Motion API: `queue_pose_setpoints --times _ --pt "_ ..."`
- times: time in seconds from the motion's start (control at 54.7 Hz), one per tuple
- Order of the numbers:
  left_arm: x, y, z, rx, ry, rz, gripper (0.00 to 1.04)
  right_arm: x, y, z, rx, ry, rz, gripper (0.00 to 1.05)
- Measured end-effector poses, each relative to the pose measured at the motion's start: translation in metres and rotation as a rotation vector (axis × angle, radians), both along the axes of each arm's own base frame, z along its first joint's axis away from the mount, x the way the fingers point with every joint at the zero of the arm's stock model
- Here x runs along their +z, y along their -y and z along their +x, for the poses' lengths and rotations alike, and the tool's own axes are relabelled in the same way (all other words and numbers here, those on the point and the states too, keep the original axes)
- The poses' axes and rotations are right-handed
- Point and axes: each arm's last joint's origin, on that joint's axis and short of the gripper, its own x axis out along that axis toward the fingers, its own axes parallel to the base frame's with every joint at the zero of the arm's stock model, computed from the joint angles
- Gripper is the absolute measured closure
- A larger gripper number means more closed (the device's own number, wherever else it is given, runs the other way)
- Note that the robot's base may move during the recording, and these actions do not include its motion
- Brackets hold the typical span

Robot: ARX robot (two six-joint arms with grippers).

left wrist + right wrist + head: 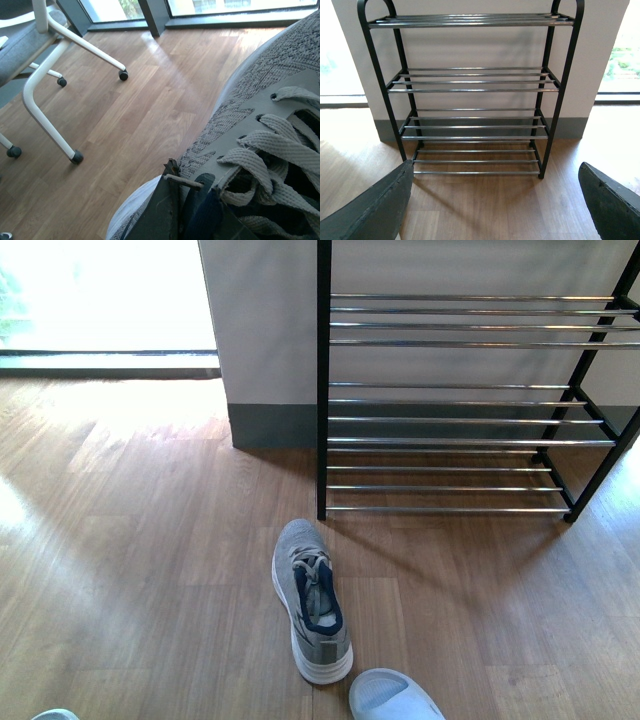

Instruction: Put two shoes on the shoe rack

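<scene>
1. One grey sneaker [312,605] lies on the wooden floor [140,540] in the middle of the front view. Its toe points to the far side and its white heel is near.
2. The shoe rack [450,441] stands far and to the right of this sneaker, against the wall [265,330]. They are apart, and all its chrome rods are bare.
3. A pale slipper [393,695] lies just beside the sneaker's heel, near and to the right.
4. No arm shows in the front view.
5. The left gripper [187,200] is clenched on the side wall of a second sneaker [270,85], beside its grey laces. One dark finger [167,210] is outside the wall.
6. A white-legged chair [45,100] on castors stands on the floor beyond it.
7. The right gripper [496,167] is released, its jaws wide apart with nothing between them. It faces the shoe rack [470,90].
</scene>
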Motion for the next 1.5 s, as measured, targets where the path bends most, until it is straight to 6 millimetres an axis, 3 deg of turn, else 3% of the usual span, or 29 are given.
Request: queue_pose_setpoints --times 0.859,1.042,1.206,1.316,1.407,1.498 --pt "-0.002 0.001 -0.002 0.004 0.022 -0.024 1.03 0.000 0.000 0.000 0.003 0.000 0.000 0.09" --pt "-0.002 0.001 -0.002 0.002 0.020 -0.026 1.03 -0.009 -0.005 0.007 0.239 -0.179 0.006 0.09" --pt "-0.002 0.001 -0.002 0.001 0.020 -0.027 1.03 0.000 -0.014 0.038 0.258 -0.217 -0.061 0.09" --pt "-0.002 0.001 -0.002 0.004 0.022 -0.024 1.03 -0.008 -0.025 0.075 0.299 -0.325 -0.125 0.09" --pt "-0.002 0.001 -0.002 0.003 0.022 -0.025 1.03 -0.031 -0.035 0.103 0.317 -0.439 -0.177 0.09" --pt "-0.002 0.001 -0.002 0.002 0.021 -0.025 1.03 -0.070 -0.044 0.129 0.349 -0.602 -0.209 0.09"
